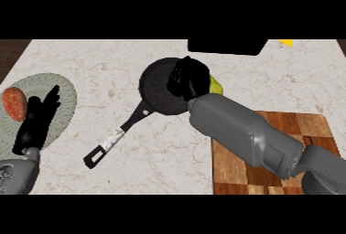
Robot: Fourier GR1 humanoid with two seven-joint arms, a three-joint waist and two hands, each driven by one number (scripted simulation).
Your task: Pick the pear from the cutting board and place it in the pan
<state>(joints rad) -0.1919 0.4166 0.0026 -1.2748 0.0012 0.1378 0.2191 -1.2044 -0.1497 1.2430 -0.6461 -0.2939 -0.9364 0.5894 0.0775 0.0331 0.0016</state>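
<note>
The pear (215,85) sat at the right rim of the pan (155,89), already off the cutting board (297,130), which lay below and to the right of the pan on the table (101,59). Only a sliver of yellow-green skin showed, on the side away from the pan's middle. The right hand (188,80) covered the rest, its dark fingers curled round the fruit from above and from the pan side. So the pear was inside the hand's grasp, held over the pan's right edge. The hand hid so much that it was hard to say whether the pear hung above the pan or rested on the rim.

A pear is likely light, firm and smooth-skinned, and rounded enough to roll or slip if pinched at one end. It seems best taken round its broad belly, with fingers on one side and thumb opposite, and this hold appeared to be roughly that. The skin bruises, so setting it down low in the pan would suit it better than a drop.

The left hand (37,116) rested with straight fingers well to the left of the pan, over a plate (64,98) that carried a reddish-orange vegetable (14,103).
</note>
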